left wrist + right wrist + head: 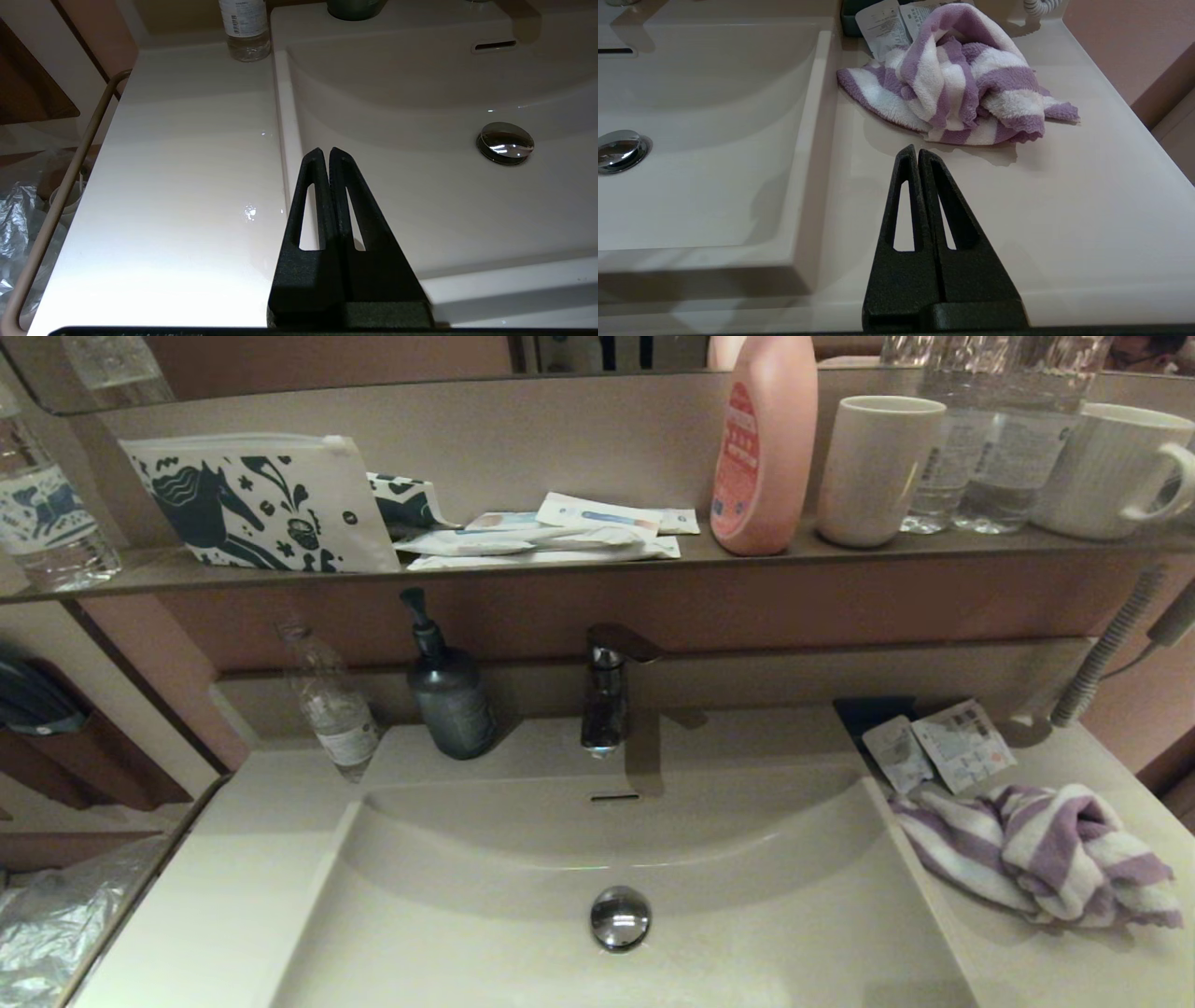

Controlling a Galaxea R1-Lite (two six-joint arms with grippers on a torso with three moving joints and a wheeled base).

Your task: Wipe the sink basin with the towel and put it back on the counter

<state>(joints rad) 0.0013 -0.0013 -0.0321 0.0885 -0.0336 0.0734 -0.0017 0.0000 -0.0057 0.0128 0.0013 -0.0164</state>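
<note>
The purple and white striped towel (1036, 849) (957, 79) lies crumpled on the counter (1046, 961) to the right of the sink basin (766, 915), which has a chrome drain plug (619, 917) and a slot overflow (613, 796). My right gripper (917, 150) is shut and holds nothing; it hovers over the counter (1087, 210) just short of the towel. Shut and holding nothing as well, my left gripper (325, 151) sits over the basin's left rim (282, 140). Neither gripper shows in the head view.
A faucet (607, 695), a dark soap pump (450, 695) and a clear bottle (331, 705) stand behind the basin. Paper sachets (938, 747) lie behind the towel. The dark shelf (597, 565) above carries a horse-print pouch (257, 504), a pink bottle (766, 443) and cups. A rail (70, 177) edges the left counter.
</note>
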